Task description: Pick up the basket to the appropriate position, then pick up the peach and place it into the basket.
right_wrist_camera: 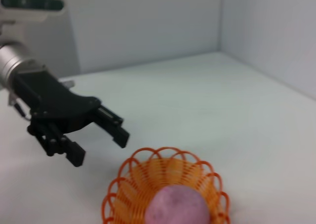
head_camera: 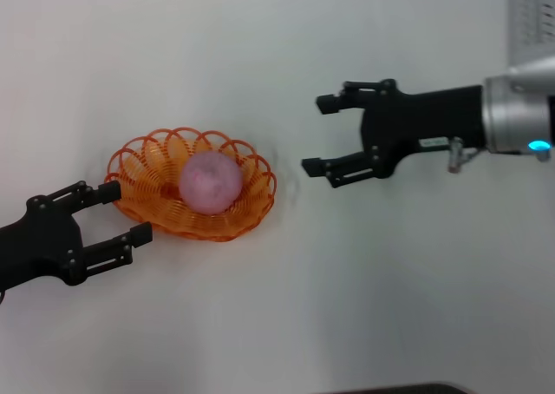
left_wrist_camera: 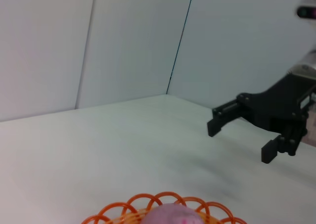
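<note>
The peach (head_camera: 210,181) is seated in the basket (head_camera: 143,205); the basket could be dragged if clipped by the left gripper (head_camera: 128,212), whose fingers are spread beside its rim.

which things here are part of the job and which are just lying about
Part of the job:
oval orange wire basket
round pink peach, in the basket
left gripper, open at the basket's rim
right gripper, open, apart from the basket

Just lying about:
nothing; only the white table

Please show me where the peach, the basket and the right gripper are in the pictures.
the peach (head_camera: 210,180), head view, centre of the pink fruit.
the basket (head_camera: 253,219), head view, orange looped rim toward the robot's right.
the right gripper (head_camera: 316,134), head view, midway between its open fingertips.
</note>
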Controlling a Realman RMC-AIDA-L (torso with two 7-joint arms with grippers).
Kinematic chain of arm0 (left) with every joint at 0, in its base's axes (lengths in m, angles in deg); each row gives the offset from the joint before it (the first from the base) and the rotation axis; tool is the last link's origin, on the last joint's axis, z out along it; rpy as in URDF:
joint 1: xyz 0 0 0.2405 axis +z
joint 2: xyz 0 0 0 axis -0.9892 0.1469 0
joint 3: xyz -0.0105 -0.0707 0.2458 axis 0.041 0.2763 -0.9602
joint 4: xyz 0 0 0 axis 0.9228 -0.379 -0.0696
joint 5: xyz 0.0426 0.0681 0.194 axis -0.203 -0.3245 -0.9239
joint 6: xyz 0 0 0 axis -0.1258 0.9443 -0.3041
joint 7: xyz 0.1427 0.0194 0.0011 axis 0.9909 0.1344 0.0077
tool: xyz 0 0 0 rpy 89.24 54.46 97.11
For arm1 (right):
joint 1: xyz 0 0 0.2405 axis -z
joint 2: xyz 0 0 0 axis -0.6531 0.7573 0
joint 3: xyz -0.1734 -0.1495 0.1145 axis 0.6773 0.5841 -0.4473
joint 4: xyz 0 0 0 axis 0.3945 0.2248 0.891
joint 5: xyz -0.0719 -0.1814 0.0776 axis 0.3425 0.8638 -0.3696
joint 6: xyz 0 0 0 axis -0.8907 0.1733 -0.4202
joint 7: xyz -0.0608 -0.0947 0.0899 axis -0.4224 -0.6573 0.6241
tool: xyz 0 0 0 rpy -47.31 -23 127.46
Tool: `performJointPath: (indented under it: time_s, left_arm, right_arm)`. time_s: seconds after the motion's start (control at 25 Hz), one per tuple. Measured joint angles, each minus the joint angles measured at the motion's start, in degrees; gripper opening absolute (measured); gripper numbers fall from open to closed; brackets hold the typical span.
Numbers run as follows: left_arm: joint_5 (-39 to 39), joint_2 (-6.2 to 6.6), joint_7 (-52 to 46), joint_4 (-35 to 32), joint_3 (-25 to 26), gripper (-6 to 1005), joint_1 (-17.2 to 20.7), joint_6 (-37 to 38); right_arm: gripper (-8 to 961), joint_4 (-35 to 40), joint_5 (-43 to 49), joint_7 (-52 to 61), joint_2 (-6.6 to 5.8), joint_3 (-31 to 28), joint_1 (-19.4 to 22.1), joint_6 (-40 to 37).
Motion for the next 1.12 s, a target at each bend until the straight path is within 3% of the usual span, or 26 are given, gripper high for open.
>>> performJointPath:
  time_s: [0.2,0.52,0.88,1.12]
  left_arm:
    - [0.1,0.0,0.0,0.0,0.0,782,0.0,0.0]
    - [0.3,0.13,0.1,0.0,0.9,782,0.0,0.0]
    - [0.1,0.32,0.3,0.0,2.3,782,0.5,-0.1]
    - [-0.4,0.35,0.4,0.0,2.3,782,0.8,-0.3]
  right_arm:
    - [957,-3.1,-4.3,-6.8,-0.08,-4.1,3.3,-2.1]
    - [956,-9.5,-5.3,-13.3,0.05,-9.6,4.3,-6.6]
    - [956,-21.7,-5.4,-28.1,-0.02,-22.2,7.3,-13.5]
    - [956,-29.4,-5.3,-37.9,-0.08,-24.9,7.8,-13.4]
